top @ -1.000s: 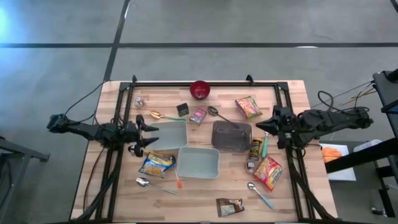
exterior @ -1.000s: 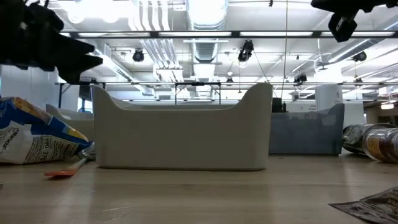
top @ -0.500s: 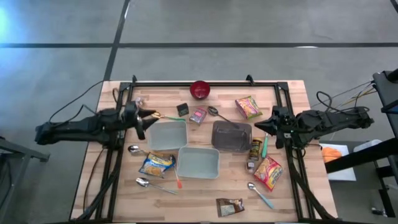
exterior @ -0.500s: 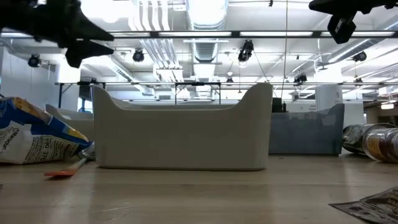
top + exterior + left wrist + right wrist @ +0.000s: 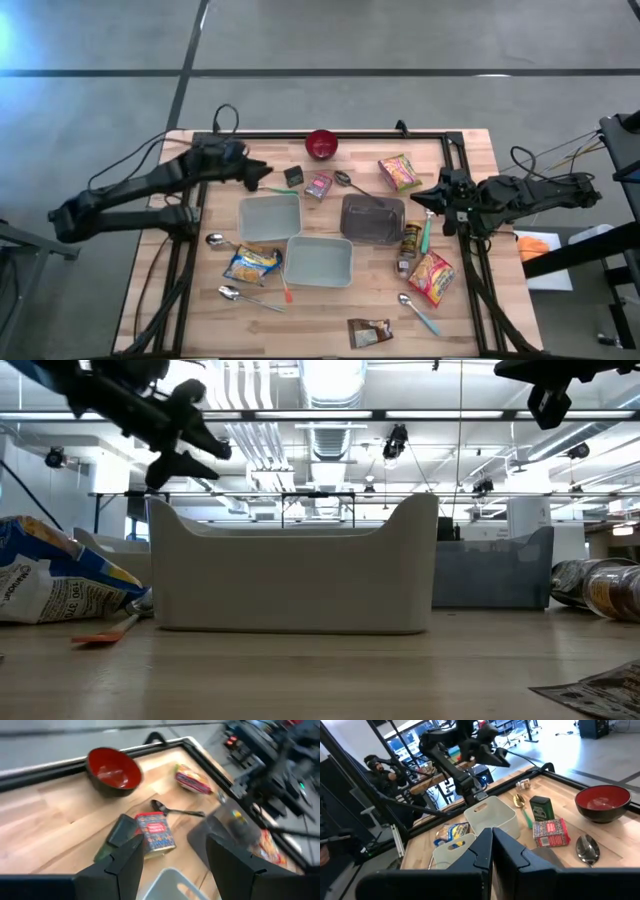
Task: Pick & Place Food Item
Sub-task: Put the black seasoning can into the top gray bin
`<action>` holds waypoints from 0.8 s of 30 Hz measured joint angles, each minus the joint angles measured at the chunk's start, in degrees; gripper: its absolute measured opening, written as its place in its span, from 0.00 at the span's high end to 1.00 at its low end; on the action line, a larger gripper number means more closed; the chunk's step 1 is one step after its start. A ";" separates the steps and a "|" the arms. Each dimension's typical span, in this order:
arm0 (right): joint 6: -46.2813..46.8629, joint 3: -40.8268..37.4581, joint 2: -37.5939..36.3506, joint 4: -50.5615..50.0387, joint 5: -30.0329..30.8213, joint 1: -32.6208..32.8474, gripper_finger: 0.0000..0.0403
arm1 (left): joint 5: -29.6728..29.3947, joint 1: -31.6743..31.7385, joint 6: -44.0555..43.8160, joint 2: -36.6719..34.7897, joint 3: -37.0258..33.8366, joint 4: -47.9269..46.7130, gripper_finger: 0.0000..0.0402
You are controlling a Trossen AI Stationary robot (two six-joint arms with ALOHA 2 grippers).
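Hovering left gripper [image 5: 262,172] open near dark packet [image 5: 293,177], red bowl [image 5: 321,144] beyond

This is a big lab or workshop. Long ceiling lights [image 5: 330,415] and pipes hang overhead, the grey floor [image 5: 400,40] is bare, and a person [image 5: 375,767] sits at far desks.

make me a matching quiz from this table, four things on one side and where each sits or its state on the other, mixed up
Things:
1. red bowl
2. left gripper
3. right gripper
4. brown packet

Places or states:
A. shut, beside the dark bin
B. at the table's near edge
C. open, above the far left part of the table
D. at the far edge, near the middle

Pairs: 1-D, 2-C, 3-A, 4-B
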 joint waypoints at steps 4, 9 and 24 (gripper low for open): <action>0.02 0.00 -0.02 0.02 -0.19 0.02 0.98 | -0.02 2.56 -5.19 4.66 2.80 -0.20 0.47; 0.02 0.00 0.22 0.00 -0.61 0.02 0.98 | 3.61 3.08 -2.61 9.93 6.87 0.20 0.47; 0.02 -0.04 1.18 0.00 -0.75 0.02 0.98 | 4.38 2.33 24.17 31.15 27.27 -20.39 0.34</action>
